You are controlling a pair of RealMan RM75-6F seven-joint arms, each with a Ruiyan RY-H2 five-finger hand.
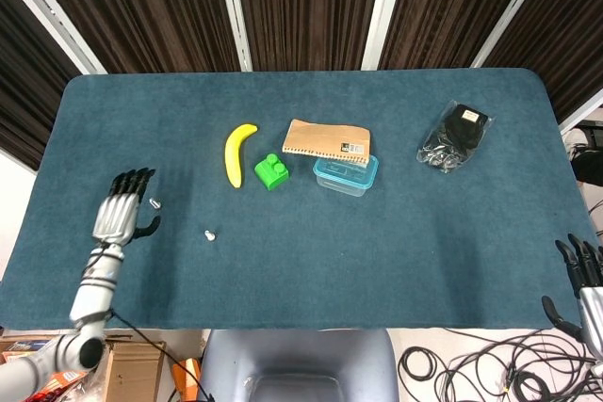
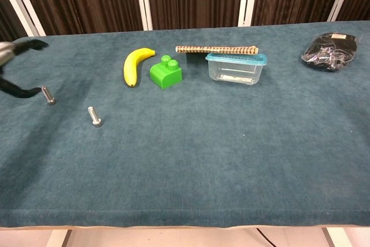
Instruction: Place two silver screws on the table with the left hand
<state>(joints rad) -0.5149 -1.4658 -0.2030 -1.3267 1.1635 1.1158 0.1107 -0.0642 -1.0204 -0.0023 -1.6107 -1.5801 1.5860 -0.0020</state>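
Two silver screws stand upright on the blue table cloth at the left. One screw (image 1: pixel 155 202) (image 2: pixel 48 95) rests just right of my left hand (image 1: pixel 121 209) (image 2: pixel 14 67), apart from the fingers. The other screw (image 1: pixel 210 233) (image 2: pixel 95 116) stands further right and nearer the front edge. My left hand is spread open and holds nothing. My right hand (image 1: pixel 584 275) shows only at the lower right corner of the head view, off the table, fingers apart and empty.
A yellow banana (image 1: pixel 236 152), a green block (image 1: pixel 271 171), a spiral notebook (image 1: pixel 327 138) and a clear plastic box (image 1: pixel 345 175) sit mid-table. A black bag (image 1: pixel 454 135) lies at the far right. Cables lie on the floor below the table's front right.
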